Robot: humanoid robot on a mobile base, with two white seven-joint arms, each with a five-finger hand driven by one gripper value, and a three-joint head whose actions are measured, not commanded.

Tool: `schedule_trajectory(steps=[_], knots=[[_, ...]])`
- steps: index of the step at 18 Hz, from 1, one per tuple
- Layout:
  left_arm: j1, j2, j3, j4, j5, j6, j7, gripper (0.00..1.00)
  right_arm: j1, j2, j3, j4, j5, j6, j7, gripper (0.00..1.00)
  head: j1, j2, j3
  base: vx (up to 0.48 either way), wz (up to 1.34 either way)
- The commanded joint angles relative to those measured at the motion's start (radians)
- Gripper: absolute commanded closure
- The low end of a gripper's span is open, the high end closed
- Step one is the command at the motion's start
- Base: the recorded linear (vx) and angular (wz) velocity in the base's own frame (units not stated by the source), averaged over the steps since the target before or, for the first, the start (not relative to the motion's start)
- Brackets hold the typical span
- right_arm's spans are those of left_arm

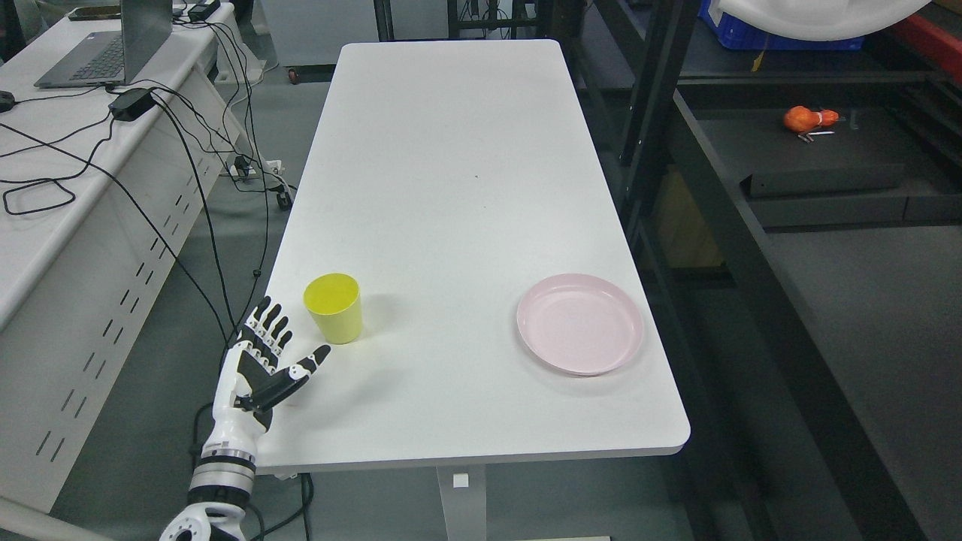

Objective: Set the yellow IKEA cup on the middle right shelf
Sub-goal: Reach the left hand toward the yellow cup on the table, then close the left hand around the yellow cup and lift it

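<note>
The yellow cup (334, 306) stands upright and empty near the left front edge of the white table (458, 188). My left hand (289, 347) hovers just left of and slightly nearer than the cup, fingers spread, thumb pointing toward the cup's base, holding nothing. A small gap separates the hand from the cup. The dark shelf unit (819, 180) stands to the right of the table. My right hand is out of sight.
A pink plate (579, 324) lies near the table's right front. An orange object (808, 119) rests on the far shelf board. A second desk (68, 135) with a laptop (105, 45) and many cables stands at the left.
</note>
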Motion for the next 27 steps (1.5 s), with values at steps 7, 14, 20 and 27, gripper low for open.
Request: schedule_trajectory(steps=[7,14,20,27], knots=[[-0.191,0.013,-0.048,0.344,-0.001,0.003,-0.002,0.01,0.014,-0.017,0.017,0.000,-0.025,0.001,0.000,0.01,0.0000,0.000,0.000,0.000,0.00],[-0.306,0.013,-0.048,0.487,-0.006,0.003,-0.002,0.01,0.014,-0.017,0.017,0.000,-0.025,0.001,0.000,0.01,0.0000,0.000,0.000,0.000,0.00],[-0.372,0.013,-0.051,0.614,-0.006,0.003,-0.002,0.04,0.014,-0.017,0.017,0.000,-0.025,0.001,0.000,0.01,0.0000,0.000,0.000,0.000,0.00],[-0.371,0.013,0.024,0.615,0.002,-0.093,-0.002,0.53,0.014,-0.017,0.017,0.000,-0.025,0.001,0.000,0.01,0.0000,0.000,0.000,0.000,0.00]])
